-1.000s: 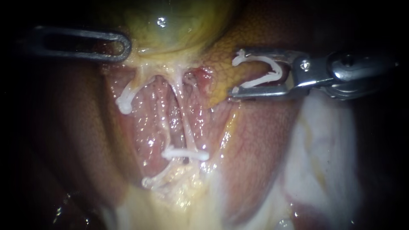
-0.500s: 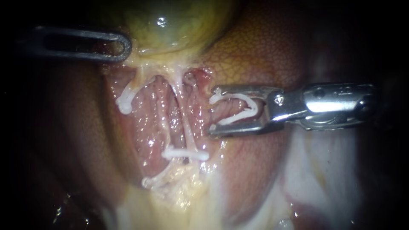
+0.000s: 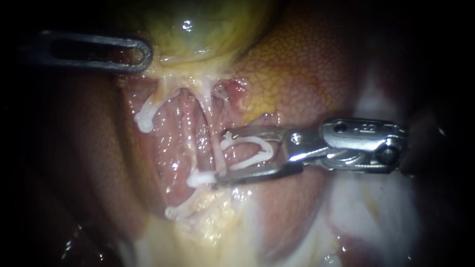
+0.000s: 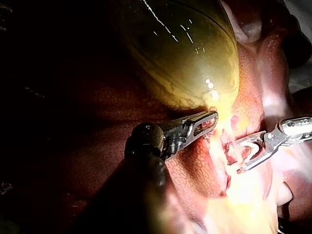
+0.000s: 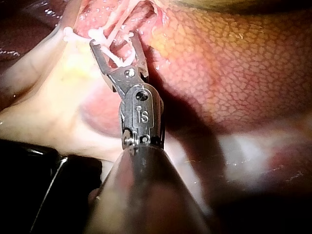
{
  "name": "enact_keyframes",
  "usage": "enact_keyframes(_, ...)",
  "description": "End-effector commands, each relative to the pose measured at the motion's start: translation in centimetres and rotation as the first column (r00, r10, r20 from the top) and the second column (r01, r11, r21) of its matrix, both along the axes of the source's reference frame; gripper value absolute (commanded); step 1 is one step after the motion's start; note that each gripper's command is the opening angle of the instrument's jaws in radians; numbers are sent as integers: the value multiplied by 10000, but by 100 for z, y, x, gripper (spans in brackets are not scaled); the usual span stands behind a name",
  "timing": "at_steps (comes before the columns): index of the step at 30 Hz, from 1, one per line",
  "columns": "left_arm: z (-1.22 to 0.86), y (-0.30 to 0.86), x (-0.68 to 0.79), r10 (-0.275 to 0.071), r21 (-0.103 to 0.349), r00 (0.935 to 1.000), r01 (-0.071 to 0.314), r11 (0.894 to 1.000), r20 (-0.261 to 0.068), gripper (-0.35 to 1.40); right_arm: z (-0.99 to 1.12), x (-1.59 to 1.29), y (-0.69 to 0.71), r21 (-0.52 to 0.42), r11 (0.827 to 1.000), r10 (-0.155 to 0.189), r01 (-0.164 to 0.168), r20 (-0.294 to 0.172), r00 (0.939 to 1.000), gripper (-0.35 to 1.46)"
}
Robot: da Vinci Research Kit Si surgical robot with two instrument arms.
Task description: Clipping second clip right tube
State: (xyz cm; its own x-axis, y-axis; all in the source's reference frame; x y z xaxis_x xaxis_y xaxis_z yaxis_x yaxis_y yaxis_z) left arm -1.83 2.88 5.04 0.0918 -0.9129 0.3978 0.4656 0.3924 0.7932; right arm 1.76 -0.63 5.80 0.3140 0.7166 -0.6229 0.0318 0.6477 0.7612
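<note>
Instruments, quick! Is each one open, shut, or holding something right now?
Left instrument: jaws shut on the gallbladder's lower edge.
Right instrument: jaws wide apart, holding an open white clip.

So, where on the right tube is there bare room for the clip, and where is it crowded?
Bare: the right tube between the gallbladder and its closed clip, though the right instrument with its open clip sits at the lower part. The liver above that instrument is free. Crowded: around the closed clip, with another clip just below.
</note>
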Motion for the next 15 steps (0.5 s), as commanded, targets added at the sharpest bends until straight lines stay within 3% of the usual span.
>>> enact_keyframes(1, 0, 0, 0, -3, -1, 10000, 3, 10000, -2, -35, 1, 1, -1, 128, 9999, 52, -51, -126, 9999, 47)
enact_keyframes(5, 0, 0, 0, -4, -1, 10000, 4, 10000, -2, -35, 5, 4, -1, 758, 9970, 192, -147, -595, 9980, 47)
enact_keyframes(8, 0, 0, 0, -6, -1, 10000, 6, 10000, -3, -35, 6, 6, -1, 1321, 9911, 302, -148, -1157, 9928, 46)
enact_keyframes(15, 0, 0, 0, -7, -2, 10000, 7, 10000, -4, -35, 4, 10, -2, 2045, 9787, 326, 175, -2389, 9705, 45)
